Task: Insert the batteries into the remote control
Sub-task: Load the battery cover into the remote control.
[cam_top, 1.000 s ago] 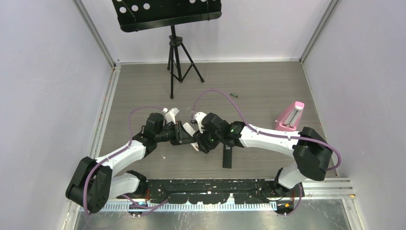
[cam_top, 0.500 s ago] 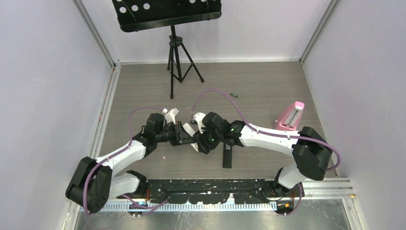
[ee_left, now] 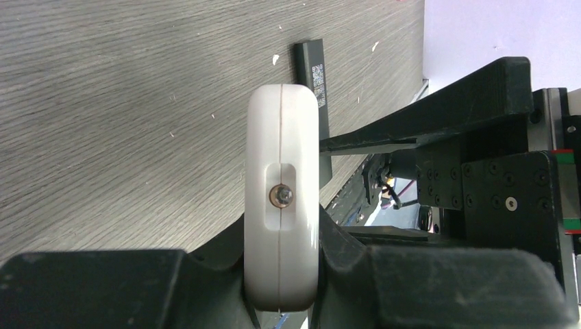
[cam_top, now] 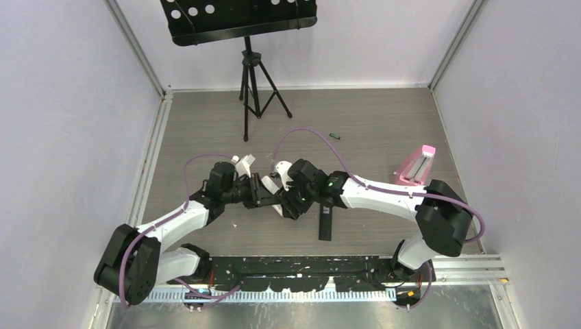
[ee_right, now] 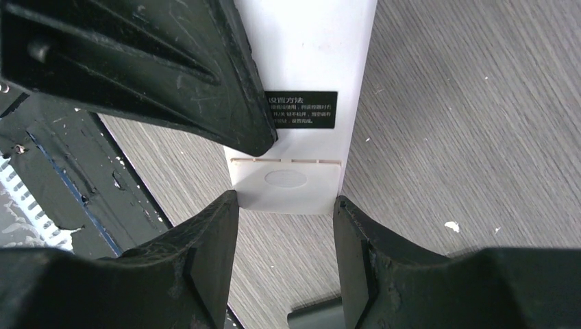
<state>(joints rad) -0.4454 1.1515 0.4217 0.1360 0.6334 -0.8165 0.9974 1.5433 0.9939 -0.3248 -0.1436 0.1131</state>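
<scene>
A white remote control (ee_left: 282,185) is held above the table, my left gripper (ee_left: 282,233) shut on its front and back faces. From the top it is mostly hidden between the two wrists (cam_top: 273,184). Its back faces the right wrist camera, showing a black label and the battery cover (ee_right: 286,184). My right gripper (ee_right: 286,209) has its two tips pressed against the sides of the cover end. One dark battery (cam_top: 335,136) lies far back on the table. No battery shows at either gripper.
A black remote (cam_top: 325,224) lies on the table just under the right wrist, its end showing below my right gripper (ee_right: 315,319). A pink object (cam_top: 415,166) sits at the right. A music stand's tripod (cam_top: 253,82) stands at the back.
The right arm has edged slightly to the left. Both grippers keep the same hold on the white remote.
</scene>
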